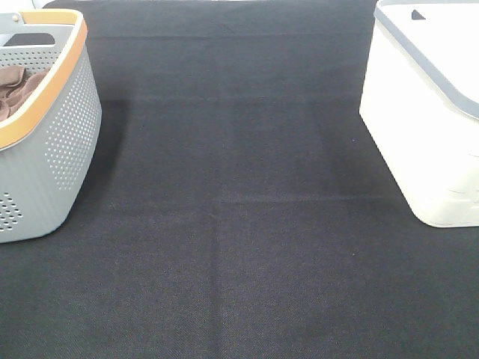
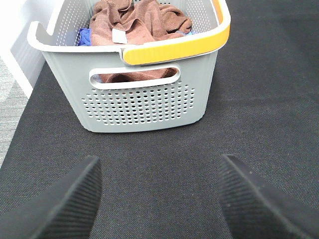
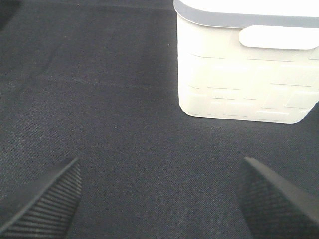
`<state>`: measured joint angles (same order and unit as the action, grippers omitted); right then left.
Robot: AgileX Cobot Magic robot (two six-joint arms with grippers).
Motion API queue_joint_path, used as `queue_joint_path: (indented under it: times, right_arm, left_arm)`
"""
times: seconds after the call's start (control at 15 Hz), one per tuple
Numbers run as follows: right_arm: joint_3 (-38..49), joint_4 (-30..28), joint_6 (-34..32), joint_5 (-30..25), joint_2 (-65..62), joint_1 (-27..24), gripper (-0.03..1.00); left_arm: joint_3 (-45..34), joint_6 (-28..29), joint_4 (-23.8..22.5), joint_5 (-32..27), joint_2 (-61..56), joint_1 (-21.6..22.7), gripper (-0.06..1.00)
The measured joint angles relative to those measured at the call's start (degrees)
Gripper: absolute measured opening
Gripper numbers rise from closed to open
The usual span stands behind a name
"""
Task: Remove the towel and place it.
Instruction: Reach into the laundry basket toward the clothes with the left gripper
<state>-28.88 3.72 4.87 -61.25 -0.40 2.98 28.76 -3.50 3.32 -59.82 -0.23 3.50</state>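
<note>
A grey perforated plastic basket with an orange rim (image 1: 63,142) stands on the black woven desk (image 1: 239,247). Bunched brown cloth (image 1: 19,86) lies inside the basket. Well apart from the basket, across bare desk, stands a white plastic bin with a grey rim (image 1: 419,134).

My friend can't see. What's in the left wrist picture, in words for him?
A grey basket with a yellow rim piece sits on a black mat, holding bunched brown cloths, including the towel with a small white tag. The left gripper is open and empty, short of the basket.
</note>
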Motion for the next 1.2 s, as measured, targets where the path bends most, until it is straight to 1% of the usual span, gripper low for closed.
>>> queue_joint_path:
  times: [0.73,0.93,1.07,1.13,1.2]
  right_arm:
    - [0.00,0.00,0.00,0.00,0.00,0.00,0.80]
    - [0.00,0.00,0.00,0.00,0.00,0.00,0.80]
    - [0.00,0.00,0.00,0.00,0.00,0.00,0.80]
    - [0.00,0.00,0.00,0.00,0.00,0.00,0.80]
    - [0.00,0.00,0.00,0.00,0.00,0.00,0.80]
  left_arm:
    - [0.00,0.00,0.00,0.00,0.00,0.00,0.64]
    - [0.06,0.00,-0.17,0.00,4.87,0.00,0.64]
    - [1.49,0.00,-0.23,7.28,9.22,0.00,0.64]
    - [1.78,0.06,-0.23,14.21,11.63,0.00,0.64]
    - [1.89,0.34,-0.29,19.65,14.95,0.00,0.64]
